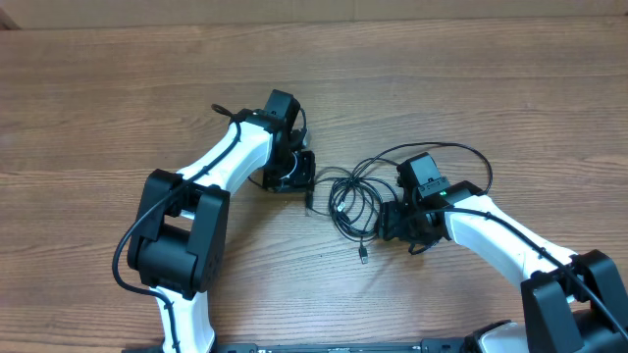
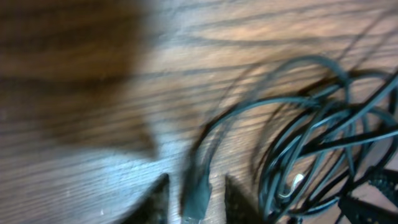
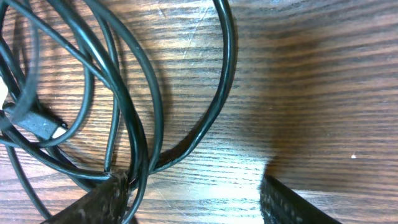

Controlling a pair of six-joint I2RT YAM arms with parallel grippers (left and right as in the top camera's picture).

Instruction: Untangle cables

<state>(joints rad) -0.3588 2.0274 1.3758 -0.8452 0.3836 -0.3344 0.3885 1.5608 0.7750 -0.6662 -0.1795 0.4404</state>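
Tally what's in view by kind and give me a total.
Grippers: 2, the left gripper and the right gripper
Heap of cables: 1, cords too tangled to count singly
Wooden table: 1
Total: 4

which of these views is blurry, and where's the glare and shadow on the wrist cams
Left wrist view: motion-blurred all over, the cables smeared, with a broad dark shadow across the upper left of the table. Right wrist view: sharp, with crisp cables, a bright glare patch at bottom centre and shadow to its right. Overhead view: evenly lit and in focus.
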